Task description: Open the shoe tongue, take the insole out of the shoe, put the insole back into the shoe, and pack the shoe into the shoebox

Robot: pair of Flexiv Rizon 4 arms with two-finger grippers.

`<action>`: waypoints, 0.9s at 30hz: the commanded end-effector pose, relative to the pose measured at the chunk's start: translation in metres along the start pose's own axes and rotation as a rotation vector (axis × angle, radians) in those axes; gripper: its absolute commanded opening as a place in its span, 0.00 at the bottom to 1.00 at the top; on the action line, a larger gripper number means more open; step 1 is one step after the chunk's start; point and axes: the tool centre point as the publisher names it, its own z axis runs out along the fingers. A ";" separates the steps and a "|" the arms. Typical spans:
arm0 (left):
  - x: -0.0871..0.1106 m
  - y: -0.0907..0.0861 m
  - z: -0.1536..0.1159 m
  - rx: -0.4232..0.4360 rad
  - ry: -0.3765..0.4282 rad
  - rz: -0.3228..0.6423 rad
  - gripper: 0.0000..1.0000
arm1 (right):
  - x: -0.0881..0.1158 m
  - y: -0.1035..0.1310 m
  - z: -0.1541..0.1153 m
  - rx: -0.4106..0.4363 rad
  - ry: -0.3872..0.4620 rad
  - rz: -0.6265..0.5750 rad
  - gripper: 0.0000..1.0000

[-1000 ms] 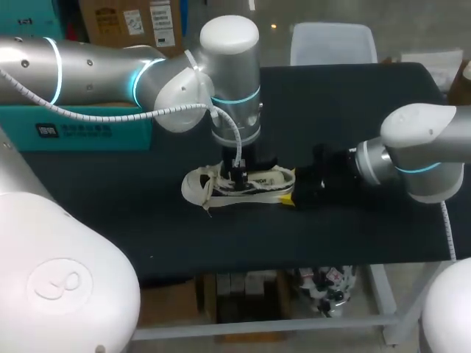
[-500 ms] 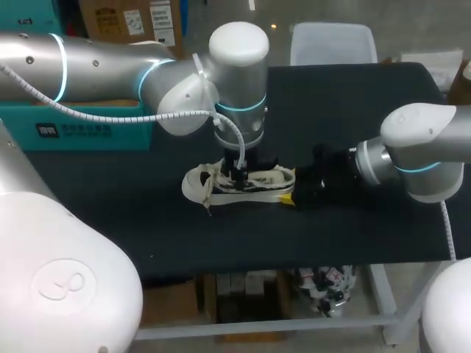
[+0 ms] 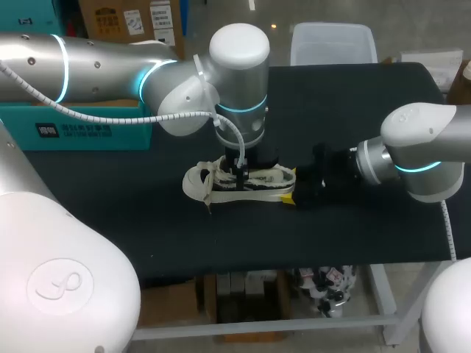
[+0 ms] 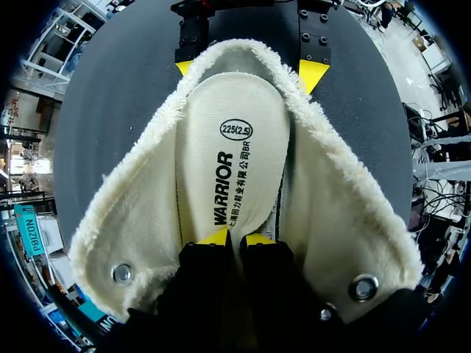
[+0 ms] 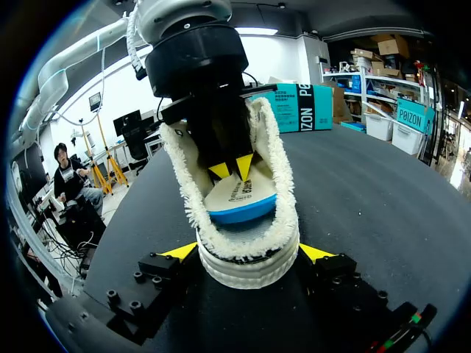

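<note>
**Operator:** While the insole step is in hand, where does everything stand?

**Technician:** Near the middle of the black cloth-topped table [image 3: 110, 220] stands the cream fleece-lined high-top shoe [image 3: 257, 180], with its collar spread wide. The right gripper [image 5: 248, 254] clamps the heel from both sides. Inside the shoe lies the flat cream foam insole [image 4: 232, 162], and its heel end is curled up to show a blue underside. The left gripper [image 4: 237, 238] reaches into the collar with its tips pinched together on the insole.

**Operator:** How will these parts handle?

**Technician:** Both are judged light. The upper is soft and will collapse, so hold the shoe at its stiffer heel. The insole is thin and flexible and will likely bend and drag on the fleece. Grip it well inside its edge.

**Operator:** And clearance?

**Technician:** Room is widest toward the table's near edge and to the left, while the arms crowd the far and right sides. A teal cardboard box [image 3: 73, 129] sits at the far left edge, well apart from the shoe.
</note>
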 end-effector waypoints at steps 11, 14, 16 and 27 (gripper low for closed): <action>-0.002 -0.002 0.074 0.083 0.084 0.015 0.00 | 0.000 -0.006 0.002 -0.002 0.009 -0.001 0.00; 0.003 -0.006 0.058 0.118 0.103 0.013 0.00 | 0.000 -0.006 0.002 -0.002 0.009 -0.001 0.00; 0.006 -0.007 0.047 0.139 0.114 0.018 0.00 | 0.000 -0.006 0.002 -0.002 0.009 -0.001 0.00; 0.015 -0.014 -0.003 0.236 0.155 -0.019 0.00 | 0.000 -0.006 0.002 -0.002 0.009 -0.001 0.00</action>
